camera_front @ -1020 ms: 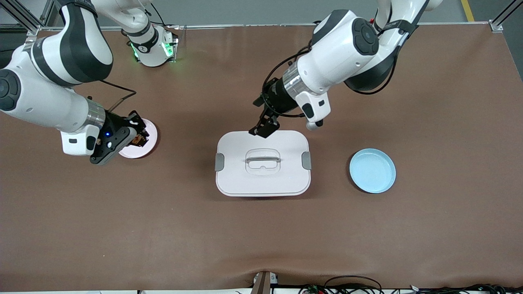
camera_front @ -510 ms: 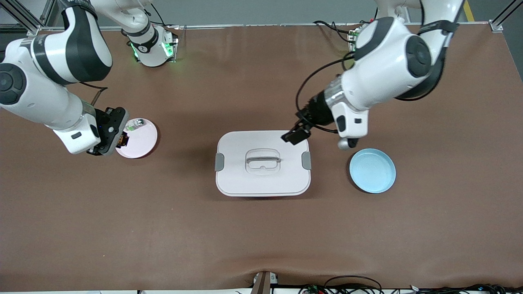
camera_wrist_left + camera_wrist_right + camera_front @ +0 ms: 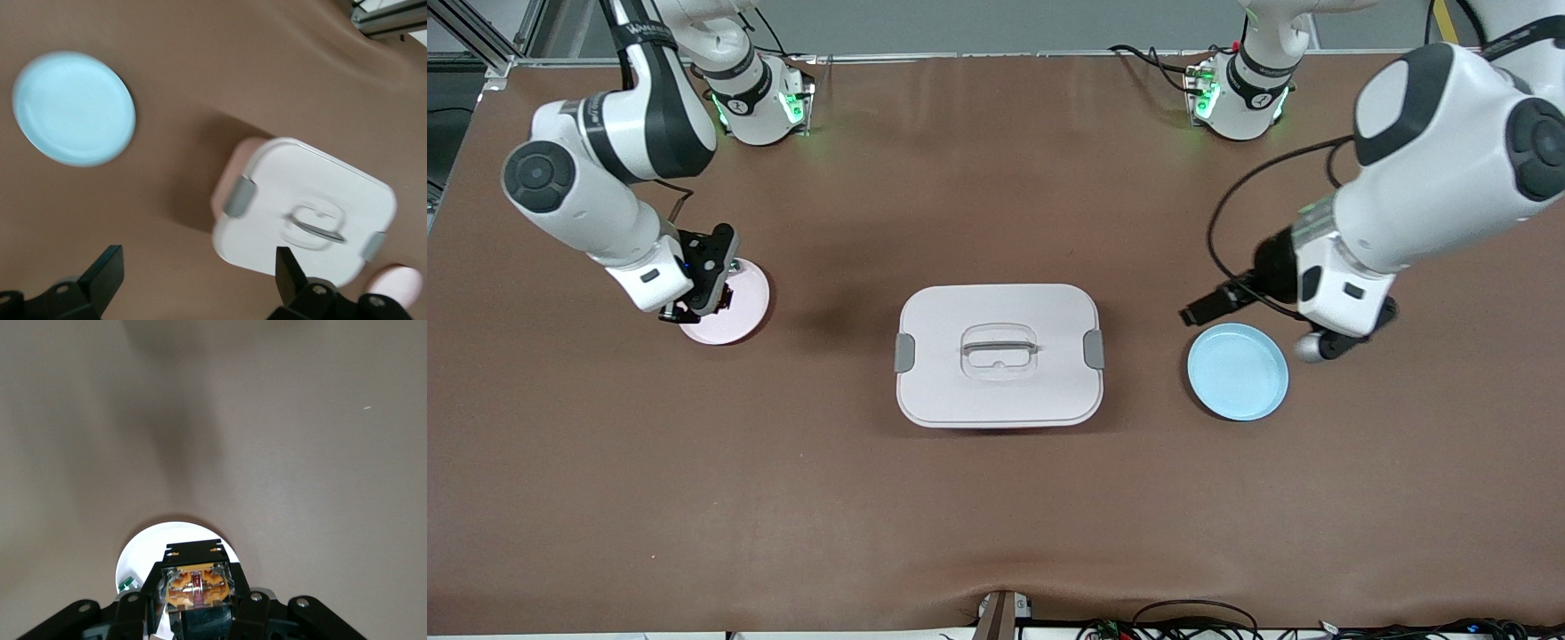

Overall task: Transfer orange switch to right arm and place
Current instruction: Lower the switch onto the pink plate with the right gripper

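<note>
The orange switch point(image 3: 198, 583), a small black block with an orange face, sits clamped between the fingers of my right gripper point(image 3: 198, 600). That gripper point(image 3: 716, 298) hangs shut on it over the edge of the pink plate point(image 3: 740, 311), toward the right arm's end of the table. My left gripper point(image 3: 1202, 309) is open with nothing between its fingers point(image 3: 107, 273). It hangs over bare table beside the blue plate point(image 3: 1237, 371), well apart from the switch.
A white lidded box point(image 3: 998, 354) with a handle and grey clips stands mid-table. A small white-grey piece with a green mark point(image 3: 125, 585) lies on the pink plate beside the held switch. The blue plate point(image 3: 73, 109) holds nothing.
The left arm swung from over the white box toward its own end of the table, ending beside the blue plate. The right gripper stayed over the pink plate, still holding the switch.
</note>
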`<action>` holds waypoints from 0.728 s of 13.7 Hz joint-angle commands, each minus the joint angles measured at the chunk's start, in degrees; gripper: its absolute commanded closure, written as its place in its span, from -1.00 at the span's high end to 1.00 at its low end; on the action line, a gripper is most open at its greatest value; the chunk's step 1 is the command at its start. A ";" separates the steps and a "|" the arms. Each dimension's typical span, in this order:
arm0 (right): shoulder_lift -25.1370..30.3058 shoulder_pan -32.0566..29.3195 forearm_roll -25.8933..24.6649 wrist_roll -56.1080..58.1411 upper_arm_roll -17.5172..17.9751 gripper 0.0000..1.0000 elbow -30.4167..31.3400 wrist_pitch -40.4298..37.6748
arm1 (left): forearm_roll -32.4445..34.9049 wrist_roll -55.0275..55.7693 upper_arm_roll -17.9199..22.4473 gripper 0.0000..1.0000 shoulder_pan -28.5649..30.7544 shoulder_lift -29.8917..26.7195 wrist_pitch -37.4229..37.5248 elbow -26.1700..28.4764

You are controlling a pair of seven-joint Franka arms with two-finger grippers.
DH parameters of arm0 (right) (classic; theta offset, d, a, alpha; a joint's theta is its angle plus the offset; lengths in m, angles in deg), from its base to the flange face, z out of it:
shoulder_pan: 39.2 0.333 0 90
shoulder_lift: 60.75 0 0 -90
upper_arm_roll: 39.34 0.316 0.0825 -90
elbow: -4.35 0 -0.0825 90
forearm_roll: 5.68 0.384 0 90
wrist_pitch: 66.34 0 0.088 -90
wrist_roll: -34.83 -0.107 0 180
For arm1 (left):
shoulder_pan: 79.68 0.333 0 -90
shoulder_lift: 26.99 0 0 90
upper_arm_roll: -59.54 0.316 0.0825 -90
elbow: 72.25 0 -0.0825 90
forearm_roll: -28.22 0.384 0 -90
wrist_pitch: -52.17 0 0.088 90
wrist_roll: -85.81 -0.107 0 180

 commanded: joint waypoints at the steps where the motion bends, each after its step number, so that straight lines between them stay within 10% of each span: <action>1: 2.53 -1.40 -0.96 2.66 0.64 -1.00 7.43 6.81 | 6.54 -10.66 -0.33 1.00 5.36 -1.30 3.23 0.16; 10: 1.65 -8.25 -1.05 13.21 0.55 -1.00 19.74 24.75 | 6.56 -39.93 -0.51 1.00 25.23 -5.51 4.91 0.95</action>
